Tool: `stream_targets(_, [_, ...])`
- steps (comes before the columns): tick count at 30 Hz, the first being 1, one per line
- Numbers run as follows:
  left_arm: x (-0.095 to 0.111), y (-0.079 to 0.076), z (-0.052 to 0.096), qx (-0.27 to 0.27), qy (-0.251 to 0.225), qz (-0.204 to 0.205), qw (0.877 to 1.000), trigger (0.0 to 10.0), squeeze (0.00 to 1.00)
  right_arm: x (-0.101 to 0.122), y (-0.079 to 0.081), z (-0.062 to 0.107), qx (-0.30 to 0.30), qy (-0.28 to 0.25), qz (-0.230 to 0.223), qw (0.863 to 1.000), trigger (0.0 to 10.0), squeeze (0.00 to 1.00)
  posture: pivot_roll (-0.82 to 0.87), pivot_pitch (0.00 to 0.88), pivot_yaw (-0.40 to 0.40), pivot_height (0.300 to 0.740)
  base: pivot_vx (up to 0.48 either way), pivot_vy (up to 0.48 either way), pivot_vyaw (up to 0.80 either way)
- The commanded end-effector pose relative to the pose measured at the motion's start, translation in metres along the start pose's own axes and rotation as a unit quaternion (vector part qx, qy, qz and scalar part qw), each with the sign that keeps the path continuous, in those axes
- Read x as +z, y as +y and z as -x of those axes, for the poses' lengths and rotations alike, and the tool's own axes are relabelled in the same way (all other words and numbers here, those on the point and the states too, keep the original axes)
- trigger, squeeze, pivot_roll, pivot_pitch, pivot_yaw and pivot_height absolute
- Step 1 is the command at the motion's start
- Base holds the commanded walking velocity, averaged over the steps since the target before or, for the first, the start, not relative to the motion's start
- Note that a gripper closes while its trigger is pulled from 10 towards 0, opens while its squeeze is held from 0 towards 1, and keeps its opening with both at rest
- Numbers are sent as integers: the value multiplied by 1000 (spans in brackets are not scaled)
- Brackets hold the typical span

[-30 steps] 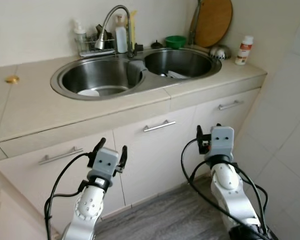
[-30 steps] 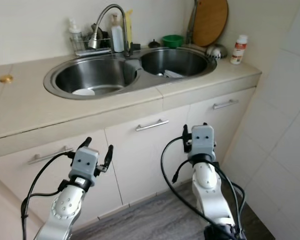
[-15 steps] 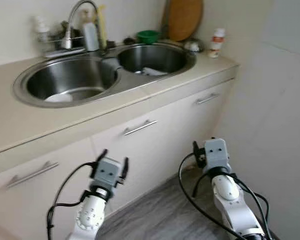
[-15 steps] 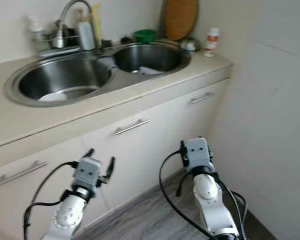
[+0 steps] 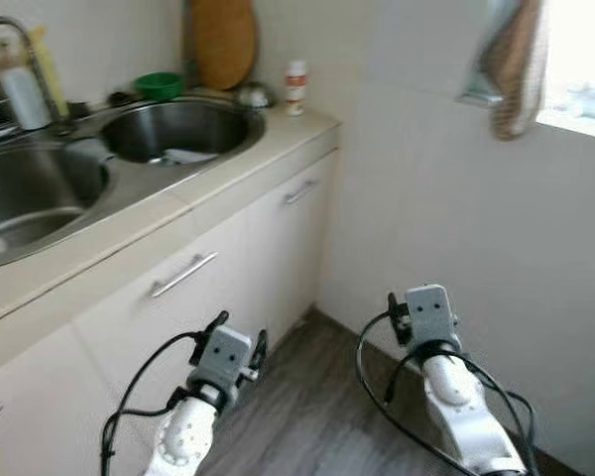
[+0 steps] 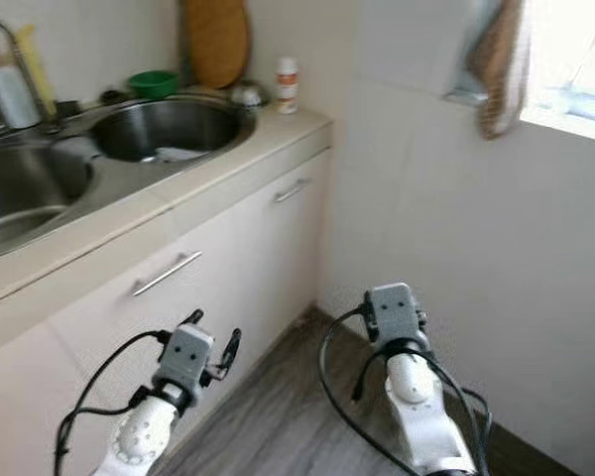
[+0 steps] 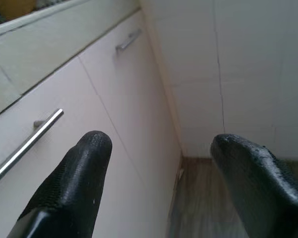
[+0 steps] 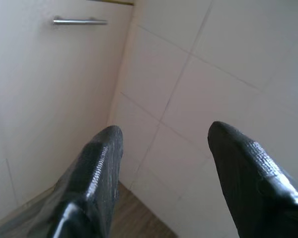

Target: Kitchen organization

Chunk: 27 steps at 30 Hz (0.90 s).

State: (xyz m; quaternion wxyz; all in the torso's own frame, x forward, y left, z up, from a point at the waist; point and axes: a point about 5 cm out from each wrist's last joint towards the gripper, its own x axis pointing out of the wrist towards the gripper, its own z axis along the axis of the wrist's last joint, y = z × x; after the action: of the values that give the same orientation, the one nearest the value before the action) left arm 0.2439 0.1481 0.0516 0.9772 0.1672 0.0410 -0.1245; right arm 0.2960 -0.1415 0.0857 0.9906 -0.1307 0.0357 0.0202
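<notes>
Both hands empty, left hand and right hand spread open, low by the cabinets; double sink on worktop sits far left, so misreach risk.

Head stereo pair looks down at sink corner; wrist cameras face cabinet doors, tiled wall close.

Cam swung right: sink now far left, window-side cloth in view.

steel double sink set in the beige counter — green bowl behind it, white bottle near the wall.
</notes>
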Motion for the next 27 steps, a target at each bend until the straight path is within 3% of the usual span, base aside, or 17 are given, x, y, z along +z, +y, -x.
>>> stream_targets(1, [2, -3, -2, -5, -4, -1, 1000, 10000, 0, -6, -8, 1, -9, 16, 14, 1000, 10000, 0, -39, 0, 21, 740, 0, 0, -800])
stream_targets(12, [1, -5, -1, -9, -1, -4, 1000, 10000, 0, -19, -7, 5, 4, 49, 38, 998, 10000, 0, -42, 0, 20, 740, 0, 0, -647])
stream_targets(27, [0, -5, -1, -9, 0, -1, 1000, 10000, 0, -22, -5, 5, 10, 65, 22, 998, 10000, 0, -44, 0, 20, 740, 0, 0, -729])
